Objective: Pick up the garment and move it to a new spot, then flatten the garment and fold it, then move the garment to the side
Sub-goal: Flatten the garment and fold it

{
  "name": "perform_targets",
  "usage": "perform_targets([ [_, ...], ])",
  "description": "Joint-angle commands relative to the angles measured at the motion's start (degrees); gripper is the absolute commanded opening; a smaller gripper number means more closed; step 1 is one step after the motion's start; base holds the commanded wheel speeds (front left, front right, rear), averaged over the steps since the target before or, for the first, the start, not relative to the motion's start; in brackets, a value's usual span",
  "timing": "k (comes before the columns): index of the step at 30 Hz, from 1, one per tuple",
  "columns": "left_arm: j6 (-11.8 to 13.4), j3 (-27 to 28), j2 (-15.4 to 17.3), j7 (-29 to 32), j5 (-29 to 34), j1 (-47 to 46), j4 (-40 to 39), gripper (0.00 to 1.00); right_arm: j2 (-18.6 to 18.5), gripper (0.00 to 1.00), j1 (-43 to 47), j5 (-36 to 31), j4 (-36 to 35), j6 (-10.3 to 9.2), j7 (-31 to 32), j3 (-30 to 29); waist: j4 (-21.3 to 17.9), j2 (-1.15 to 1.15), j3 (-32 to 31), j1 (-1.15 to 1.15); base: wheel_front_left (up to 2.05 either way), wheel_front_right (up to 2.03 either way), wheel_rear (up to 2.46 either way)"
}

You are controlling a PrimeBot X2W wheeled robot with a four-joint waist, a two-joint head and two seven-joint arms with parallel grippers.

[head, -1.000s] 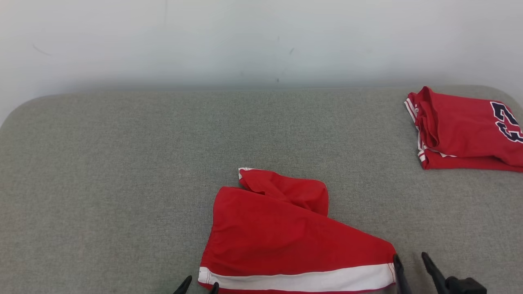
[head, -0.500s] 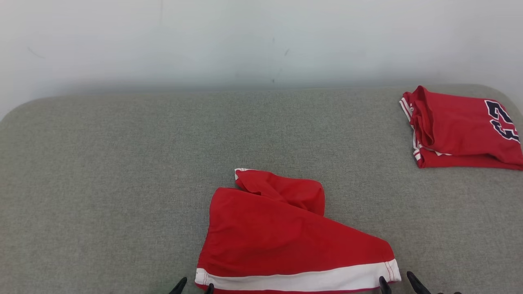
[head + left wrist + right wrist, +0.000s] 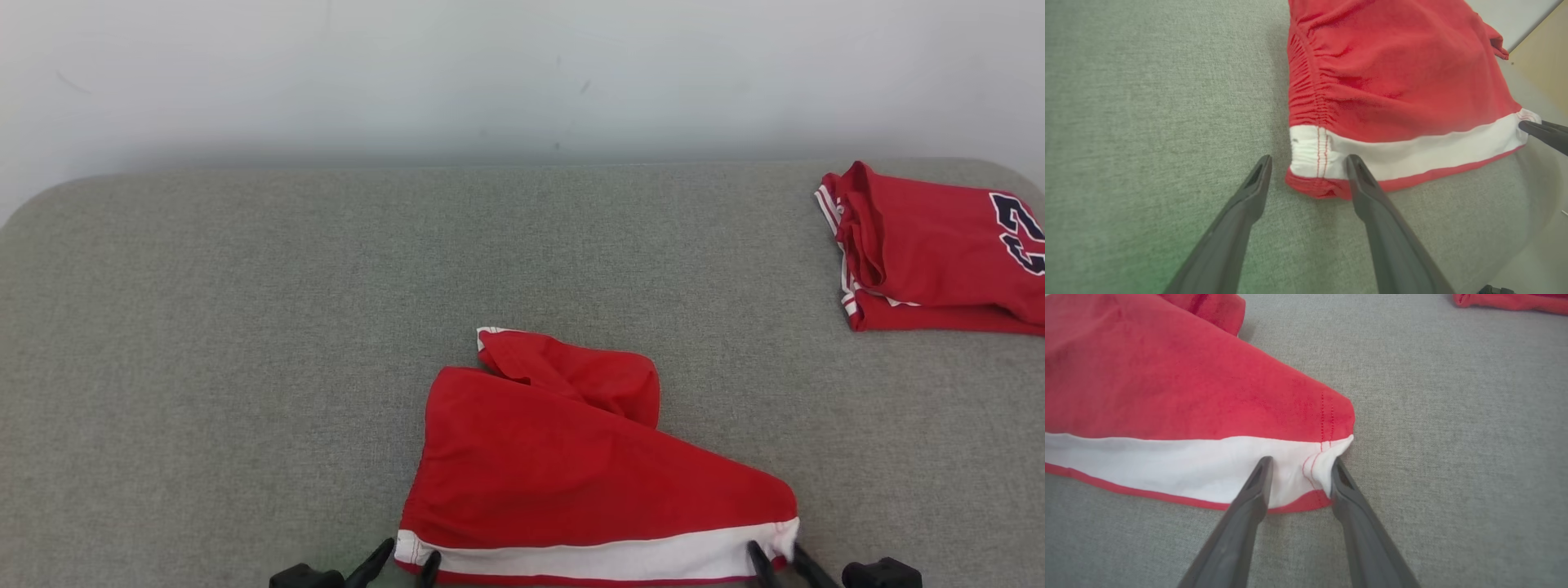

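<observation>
Head view puts the red shorts (image 3: 571, 482) at the near middle of the grey bench (image 3: 245, 327). Their white band (image 3: 588, 559) runs along the near edge, and one far portion is crumpled back on itself. A folded red jersey (image 3: 931, 261) with a dark number lies well apart at the far right, likely already dealt with.

The left gripper (image 3: 406, 565) sits at the band's left corner and the right gripper (image 3: 775, 559) at its right corner. This placement fits a two-corner pick, so that the cloth hangs straight when lifted and can be laid flat elsewhere.

The wrist views add what the head view cannot resolve. In the left wrist view the fingers stand wide apart. One rests on bare bench just beside the corner and the other lies over the band, so the corner is straddled but nothing is pinched. That view also shows gathered stitching above the band and a fingertip of the other arm at the far corner.

In the right wrist view the fingers are apart on either side of the puckered corner, touching the cloth but not clamped on it. Both corners look ready for closing, so the pick-up seems not yet begun.
</observation>
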Motion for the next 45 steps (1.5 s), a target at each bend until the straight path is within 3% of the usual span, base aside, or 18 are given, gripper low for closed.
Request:
perform_targets([
  [1,-0.06,-0.93,0.34,-0.02,-1.14,-1.35,0.5,0.22,-0.3,0.0,-0.91,0.69,0.43,-0.17,0.16,0.79,-0.06,0.0,0.15,0.0,0.0,0.0,0.0],
  [2,-0.06,-1.39,0.22,-0.04,-2.03,-1.48,0.45,0.0,-0.41,0.0,-1.17,0.73,0.53,-0.17,-0.18,1.04,-0.13,0.0,0.21,0.0,0.0,0.0,0.0],
  [10,-0.03,-0.03,1.51,-0.09,-1.58,0.43,-3.1,0.0,-1.28,0.0,-0.35,1.29,-0.44,-0.17,-2.97,1.88,-0.27,0.0,0.34,0.0,0.0,0.0,0.0],
  [17,-0.02,6.71,2.6,-0.11,1.77,4.48,-12.26,0.0,-3.33,0.0,2.46,3.51,-8.95,-0.17,-3.9,1.61,-0.37,0.0,0.59,0.0,0.0,0.0,0.0],
  [22,0.01,9.86,3.81,0.33,1.41,0.03,-16.29,0.0,-4.03,0.0,-1.24,5.66,-15.4,-0.17,-2.3,2.15,-0.86,0.0,1.07,0.0,0.0,0.0,0.0],
  [25,0.01,10.77,5.66,3.51,1.79,-5.7,-18.57,0.0,-5.07,0.0,-5.61,7.56,-18.26,-0.17,-0.62,3.05,-1.27,0.0,2.01,0.0,0.0,0.0,0.0],
  [34,0.0,9.49,9.4,18.65,-5.2,-32.1,-19.87,0.0,-7.04,0.0,-28.16,13.2,-20.26,-0.17,2.07,0.5,-1.94,0.0,9.4,0.0,0.0,0.0,0.0],
  [39,-0.02,8.52,9.28,25.45,-11.04,-48.71,-14.72,0.0,-6.14,0.0,-43.78,16.2,-16.59,-0.17,4.76,-0.5,-1.88,0.0,14.51,0.0,0.0,0.0,0.0],
  [45,-0.02,7.4,7.99,28.25,-15.2,-66.53,-6.67,0.0,-4.38,0.0,-63.47,19.66,-8.01,-0.17,8.37,-0.9,-1.96,0.0,20.3,0.0,0.0,0.0,0.0],
])
